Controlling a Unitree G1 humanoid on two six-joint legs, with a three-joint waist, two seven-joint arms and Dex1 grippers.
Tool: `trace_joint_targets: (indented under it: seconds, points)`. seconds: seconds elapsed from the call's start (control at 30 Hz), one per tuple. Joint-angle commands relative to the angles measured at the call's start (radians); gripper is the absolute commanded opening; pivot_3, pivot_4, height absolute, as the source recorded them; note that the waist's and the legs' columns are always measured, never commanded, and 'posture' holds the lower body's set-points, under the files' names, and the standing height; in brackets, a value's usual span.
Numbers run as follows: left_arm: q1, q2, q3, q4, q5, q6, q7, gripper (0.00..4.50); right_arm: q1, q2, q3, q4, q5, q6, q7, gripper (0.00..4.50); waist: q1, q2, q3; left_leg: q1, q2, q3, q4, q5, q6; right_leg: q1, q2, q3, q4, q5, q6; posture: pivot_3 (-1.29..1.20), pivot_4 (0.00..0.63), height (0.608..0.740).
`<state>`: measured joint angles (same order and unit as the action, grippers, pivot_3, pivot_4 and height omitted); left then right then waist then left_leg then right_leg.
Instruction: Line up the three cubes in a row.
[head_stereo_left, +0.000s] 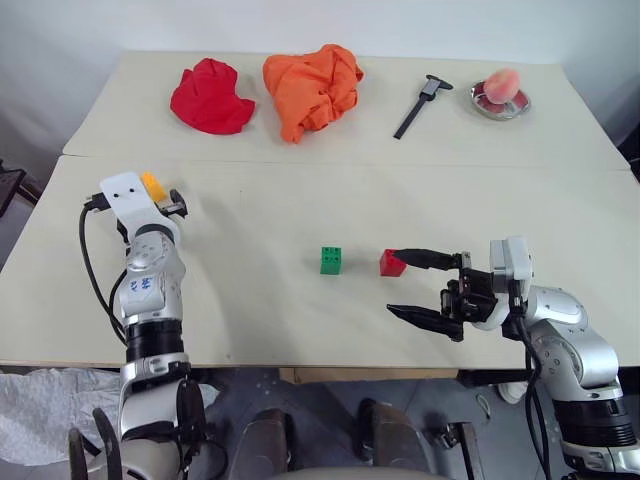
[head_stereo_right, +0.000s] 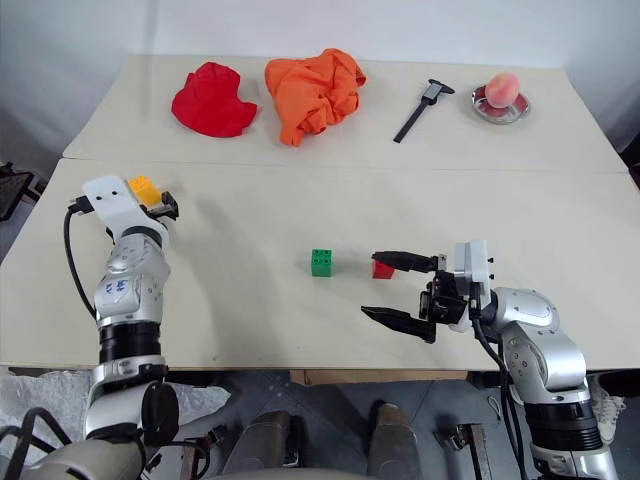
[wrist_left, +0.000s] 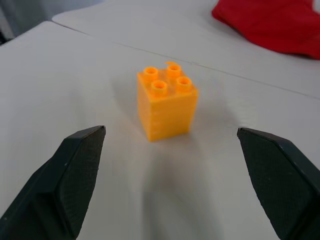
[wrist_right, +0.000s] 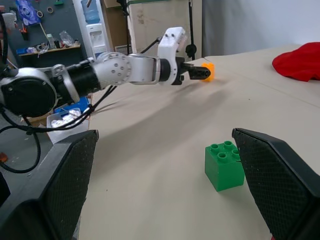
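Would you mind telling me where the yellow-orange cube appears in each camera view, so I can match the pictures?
Left eye view: yellow-orange cube, far left, just past the left hand.
Right eye view: far left again, at the white wrist housing.
Left wrist view: centre of the picture, standing on the table, apart from both black fingers.
Right wrist view: upper middle, at the left hand's tip.
Shared landmark: the red cloth.

The robot's silver-grey jointed metal arms carried white wrist housings, looping black cables and black, textured, wedge-shaped gripper fingers.
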<state>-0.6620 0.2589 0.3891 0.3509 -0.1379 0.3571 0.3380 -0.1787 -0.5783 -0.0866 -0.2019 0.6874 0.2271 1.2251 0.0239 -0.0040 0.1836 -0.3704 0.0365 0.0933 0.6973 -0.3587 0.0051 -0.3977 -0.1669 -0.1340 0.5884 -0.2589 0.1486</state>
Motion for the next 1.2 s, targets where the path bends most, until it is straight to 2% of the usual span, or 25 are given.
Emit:
trace_joint_targets:
  seconds: [0.03, 0.23, 0.43, 0.53, 0.77, 0.8, 1.0, 1.03, 1.13, 1.2]
  points:
    - [-0.067, 0.039, 0.005, 0.093, 0.013, -0.07, -0.007, 4.48, -0.002, -0.003, -0.013, -0.036, 0.009, 0.0, -0.008, 4.5, 0.0, 0.0, 0.0, 0.0, 0.0, 0.0, 0.0, 0.0, 0.0, 0.0, 0.0, 0.0, 0.0, 0.0, 0.0, 0.0, 0.15, 0.74]
    - [-0.181, 0.089, 0.013, 0.328, 0.009, -0.167, -0.008, 4.48, 0.005, -0.002, -0.009, -0.048, 0.01, 0.003, -0.019, 4.5, 0.0, 0.0, 0.0, 0.0, 0.0, 0.0, 0.0, 0.0, 0.0, 0.0, 0.0, 0.0, 0.0, 0.0, 0.0, 0.0, 0.15, 0.74]
    - [-0.253, 0.102, 0.008, 0.48, -0.003, -0.226, -0.044, 4.48, 0.026, 0.004, -0.008, -0.065, 0.008, 0.0, -0.036, 4.5, 0.0, 0.0, 0.0, 0.0, 0.0, 0.0, 0.0, 0.0, 0.0, 0.0, 0.0, 0.0, 0.0, 0.0, 0.0, 0.0, 0.15, 0.74]
    - [-0.266, 0.098, 0.006, 0.514, -0.001, -0.256, -0.044, 3.88, 0.035, 0.006, -0.01, -0.072, 0.008, 0.0, -0.044, 4.5, -0.001, 0.0, 0.0, 0.0, 0.0, 0.0, 0.0, 0.0, 0.0, 0.0, 0.0, 0.0, 0.0, 0.0, 0.0, 0.0, 0.15, 0.74]
    - [-0.243, 0.089, 0.021, 0.471, -0.047, -0.274, -0.088, 1.62, 0.054, 0.01, -0.011, -0.086, 0.003, -0.018, -0.054, 4.5, 0.0, -0.001, 0.0, 0.0, 0.0, 0.0, 0.0, 0.0, 0.0, 0.0, 0.0, 0.0, 0.0, 0.0, 0.0, 0.0, 0.15, 0.74]
    - [-0.23, 0.09, 0.022, 0.451, -0.061, -0.263, -0.116, 1.47, 0.056, 0.01, -0.012, -0.089, 0.004, -0.017, -0.057, 4.5, -0.001, -0.001, 0.0, 0.0, 0.0, 0.0, 0.0, 0.0, 0.0, 0.0, 0.0, 0.0, 0.0, 0.0, 0.0, 0.0, 0.15, 0.74]
    - [-0.116, 0.145, 0.001, 0.287, -0.165, -0.162, -0.443, 1.47, 0.087, -0.008, -0.034, -0.112, 0.012, -0.01, -0.066, 4.5, -0.003, 0.0, 0.0, 0.0, 0.0, 0.0, 0.0, 0.0, 0.0, 0.0, 0.0, 0.0, 0.0, 0.0, 0.0, 0.0, 0.15, 0.74]
    - [-0.074, 0.189, -0.018, 0.243, -0.191, -0.141, -0.581, 1.47, 0.105, -0.019, -0.048, -0.119, 0.015, -0.01, -0.064, 4.5, -0.004, 0.0, 0.0, 0.0, 0.0, 0.0, 0.0, 0.0, 0.0, 0.0, 0.0, 0.0, 0.0, 0.0, 0.001, 0.0, 0.15, 0.74]
    - [0.086, 0.367, -0.119, 0.053, -0.3, -0.124, -1.165, 1.47, 0.18, -0.069, -0.111, -0.136, 0.018, -0.023, -0.03, 4.5, -0.018, 0.0, 0.0, 0.0, 0.0, 0.001, -0.002, 0.0, 0.0, -0.002, 0.0, 0.0, 0.0, 0.0, 0.0, 0.0, 0.15, 0.74]
    - [0.139, 0.439, -0.184, 0.001, -0.3, -0.13, -1.338, 1.47, 0.195, -0.088, -0.124, -0.132, 0.008, -0.045, -0.009, 4.5, -0.025, 0.0, 0.0, -0.001, 0.0, 0.004, -0.004, 0.0, -0.001, -0.005, 0.0, 0.0, 0.001, 0.0, 0.0, 0.0, 0.15, 0.74]
